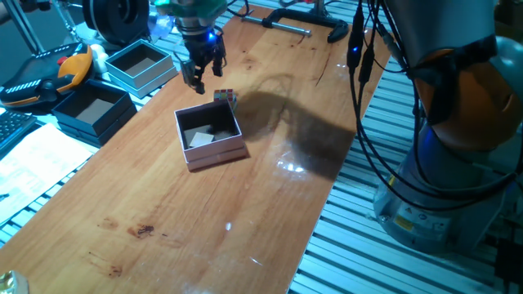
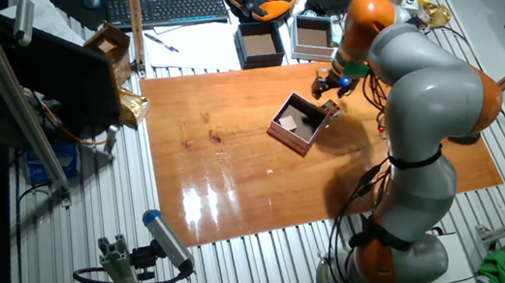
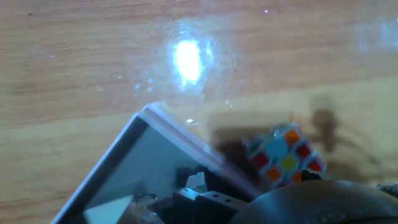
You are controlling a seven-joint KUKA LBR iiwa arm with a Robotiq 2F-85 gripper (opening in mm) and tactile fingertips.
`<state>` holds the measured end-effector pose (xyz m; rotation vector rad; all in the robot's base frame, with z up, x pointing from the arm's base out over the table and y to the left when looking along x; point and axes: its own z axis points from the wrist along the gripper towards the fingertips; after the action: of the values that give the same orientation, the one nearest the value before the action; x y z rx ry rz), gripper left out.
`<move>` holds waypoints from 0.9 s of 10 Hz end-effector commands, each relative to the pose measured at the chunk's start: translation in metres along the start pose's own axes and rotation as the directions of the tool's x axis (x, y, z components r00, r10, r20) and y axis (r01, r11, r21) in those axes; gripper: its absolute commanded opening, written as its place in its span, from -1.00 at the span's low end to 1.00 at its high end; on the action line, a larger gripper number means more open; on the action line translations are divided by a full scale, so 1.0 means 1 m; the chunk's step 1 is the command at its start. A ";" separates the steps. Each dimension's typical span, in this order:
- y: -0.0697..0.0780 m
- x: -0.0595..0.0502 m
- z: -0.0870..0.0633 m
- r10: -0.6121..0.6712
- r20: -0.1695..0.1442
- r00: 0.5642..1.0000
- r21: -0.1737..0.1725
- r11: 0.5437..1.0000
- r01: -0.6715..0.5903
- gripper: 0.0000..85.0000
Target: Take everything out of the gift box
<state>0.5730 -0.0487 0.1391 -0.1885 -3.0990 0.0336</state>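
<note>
your main risk sits in the gift box [image 1: 211, 135]: the pale block [image 1: 200, 137] lies flat on its dark floor, close to the walls, so if you drop the hand [image 1: 200, 72] in carelessly a finger may catch the pink rim, shove the light box across the surface [image 1: 245, 212], or tip it, and the block could slide into a corner where two fingers find no purchase. the box stands near the middle of the surface, towards the far edge, with the light-blue box [image 1: 140, 64] and the dark box [image 1: 91, 109] well off at the left edge, so there is room to push things astray. moving right, the puzzle cube [image 1: 225, 97] rests on the bare wood just beyond the box's far right corner, very near the wall; a descent angled that way could knock it, or roll it towards the far edge. in the hand view the cube [image 3: 286, 157] shows tilted just beside the box wall [image 3: 180, 134], and its apparent lean suggests it may not be settled. the hand hovers above the surface beyond the far side of the box, to the left of the cube, with nothing between its fingers as far as the fixed views show; the fingers are spread apart. i judge one of two things out, one left.
</note>
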 end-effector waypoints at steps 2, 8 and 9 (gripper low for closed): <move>0.061 0.020 -0.001 0.082 0.023 0.996 0.035 0.996 -0.082 0.80; 0.120 0.034 0.015 -0.069 0.005 0.998 0.027 0.997 0.068 0.80; 0.129 0.035 0.025 -0.069 0.022 0.997 0.036 0.997 0.068 0.80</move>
<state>0.5518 0.0427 0.1102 -0.0836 -3.1281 0.0966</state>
